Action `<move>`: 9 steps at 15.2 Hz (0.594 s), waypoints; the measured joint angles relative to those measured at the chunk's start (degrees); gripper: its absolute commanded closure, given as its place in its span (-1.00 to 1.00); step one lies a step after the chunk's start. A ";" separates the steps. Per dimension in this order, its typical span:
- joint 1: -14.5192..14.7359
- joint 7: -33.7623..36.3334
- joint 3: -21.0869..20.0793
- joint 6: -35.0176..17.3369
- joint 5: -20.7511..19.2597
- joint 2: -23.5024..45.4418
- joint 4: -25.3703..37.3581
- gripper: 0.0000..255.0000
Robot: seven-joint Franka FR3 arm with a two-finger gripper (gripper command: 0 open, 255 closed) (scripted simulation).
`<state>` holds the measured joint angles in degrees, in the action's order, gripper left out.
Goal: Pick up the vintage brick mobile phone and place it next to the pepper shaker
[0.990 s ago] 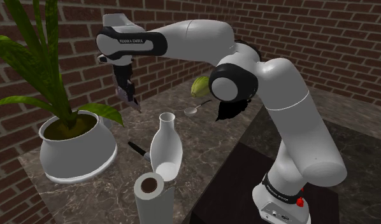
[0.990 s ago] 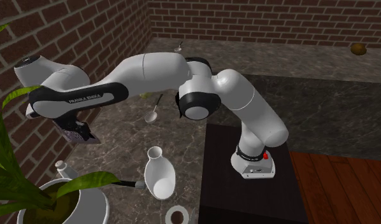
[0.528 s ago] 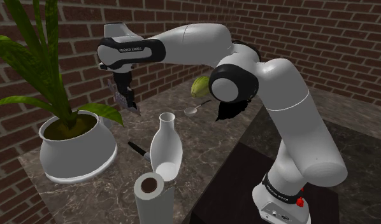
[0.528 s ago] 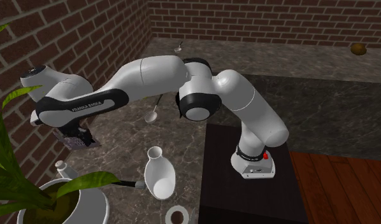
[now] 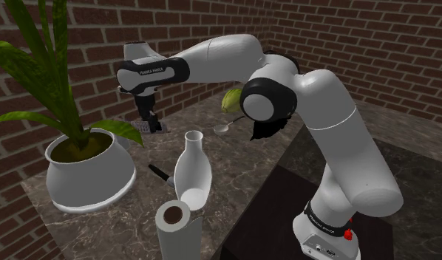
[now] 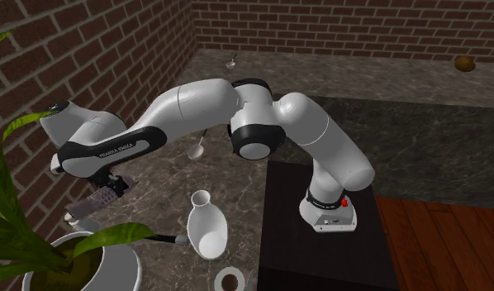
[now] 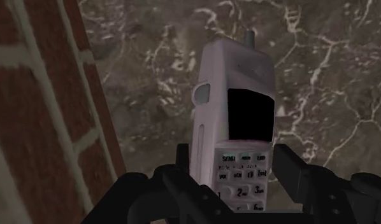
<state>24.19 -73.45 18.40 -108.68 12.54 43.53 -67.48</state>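
White arm [image 5: 212, 55] lowered toward dark marbled surface [image 5: 242, 159]; black pincer [image 7: 237, 175] clamps pale brick-shaped phone [image 7: 230, 121], likely rigid and slick, at keypad; aerial at pincer's twelve o'clock

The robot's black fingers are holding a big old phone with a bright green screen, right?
Not quite. The gripper does clasp the old phone between its black fingers, but the screen is black, not bright green. The wrist view shows it plainly, just above the phone's keypad.
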 measured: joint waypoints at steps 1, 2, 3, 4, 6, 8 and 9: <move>0.19 -0.11 0.00 -1.02 0.02 -0.27 -1.34 1.00; 0.30 -0.11 -0.02 -1.63 0.05 -0.27 -1.96 1.00; 0.30 -0.13 -0.02 -1.90 0.08 -0.30 -1.92 1.00; 0.25 -0.19 -0.01 -2.03 0.13 -0.30 -1.84 1.00; 0.22 -0.19 -0.02 -2.01 0.15 -0.19 -1.68 1.00; 0.20 -0.15 -0.02 -1.98 0.18 0.00 -1.47 1.00; 0.24 -0.10 0.00 -2.00 0.16 0.00 -1.50 -1.00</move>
<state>24.43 -73.55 18.40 -110.68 12.70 43.53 -68.98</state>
